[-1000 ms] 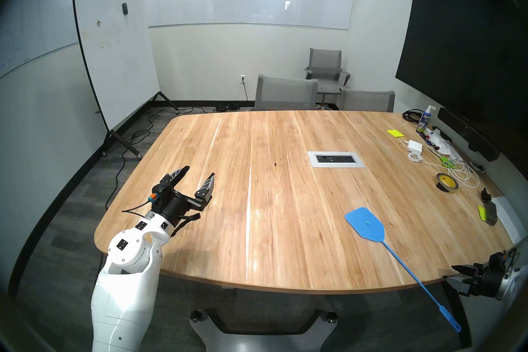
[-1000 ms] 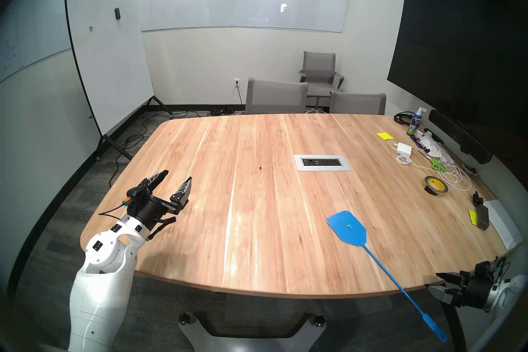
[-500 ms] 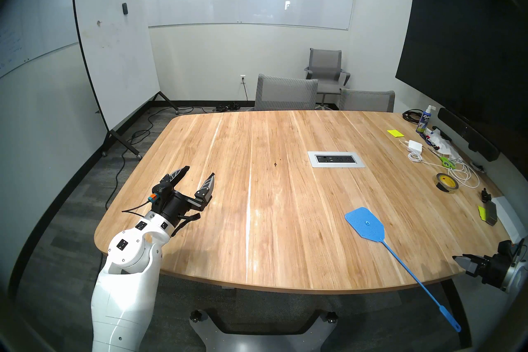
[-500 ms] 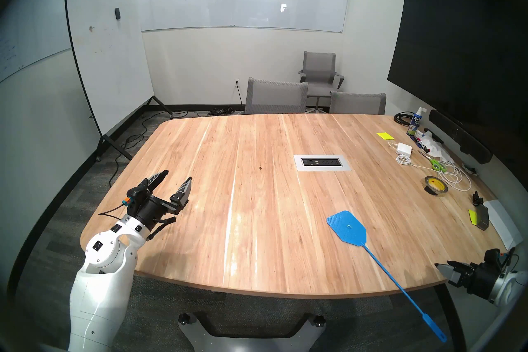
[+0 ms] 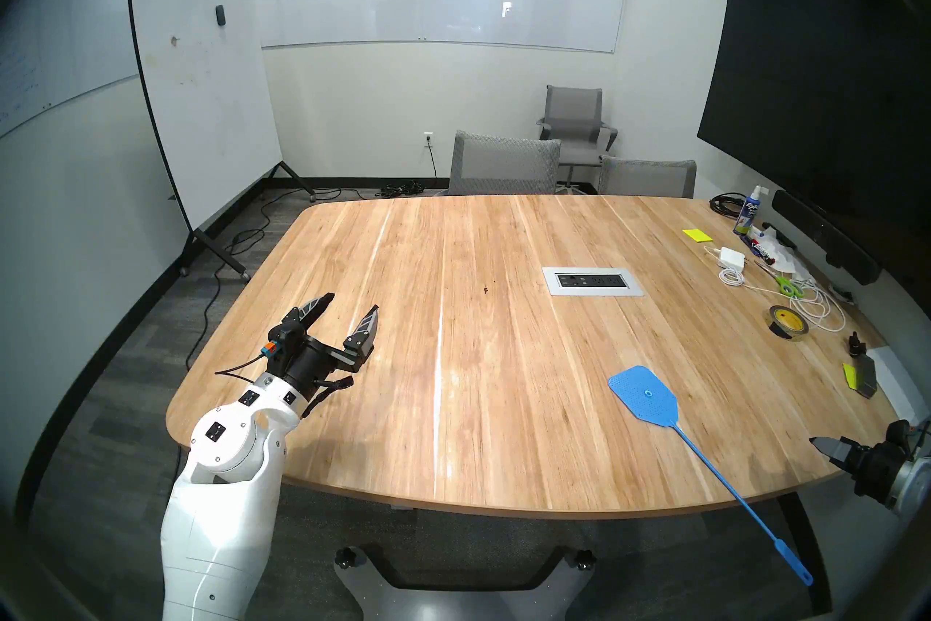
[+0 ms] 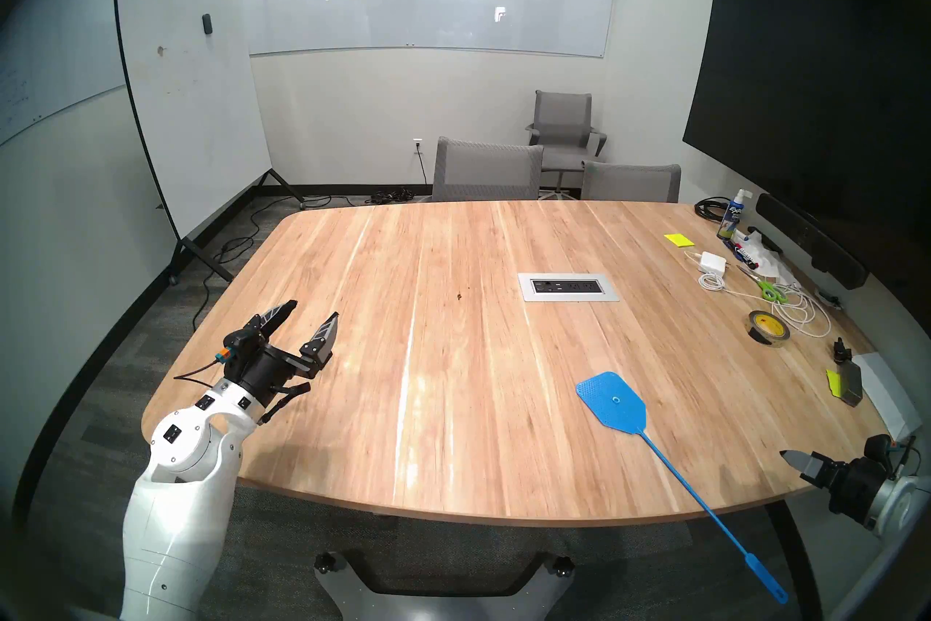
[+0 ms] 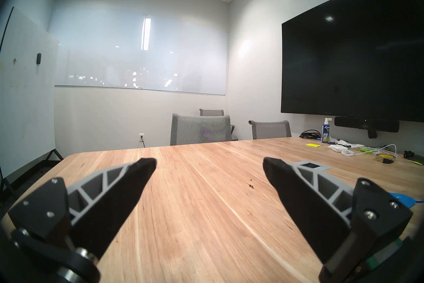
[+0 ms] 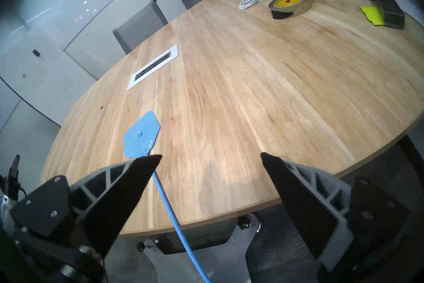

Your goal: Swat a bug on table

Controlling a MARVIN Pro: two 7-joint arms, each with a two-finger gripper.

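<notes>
The bug [image 5: 485, 290] [image 6: 459, 297] is a tiny dark speck mid-table, left of the outlet panel; it also shows in the wrist views [image 7: 251, 186] [image 8: 101, 107]. The table [image 5: 453, 403] is light wood planks. A blue fly swatter [image 5: 645, 395] [image 6: 612, 400] [image 8: 141, 135] lies near the right front, its long handle jutting past the near edge. My left gripper [image 5: 352, 303] [image 7: 207, 162] hovers open and empty over the table's left side. My right gripper [image 5: 821, 444] [image 8: 211, 156] is open and empty off the near right corner, right of the handle.
A silver outlet panel [image 5: 593, 281] is inset mid-table. Along the right side lie a tape roll [image 5: 788, 323], green scissors [image 5: 786, 286], a white charger with cable [image 5: 730, 258], yellow notes [image 5: 695, 234], a spray bottle [image 5: 750, 214] and a black clip [image 5: 855, 344]. Grey chairs [image 5: 504, 166] stand at the far edge.
My right gripper has risen a little higher above tabletop height, shifted right and rolled. The left arm, swatter and bug have not moved.
</notes>
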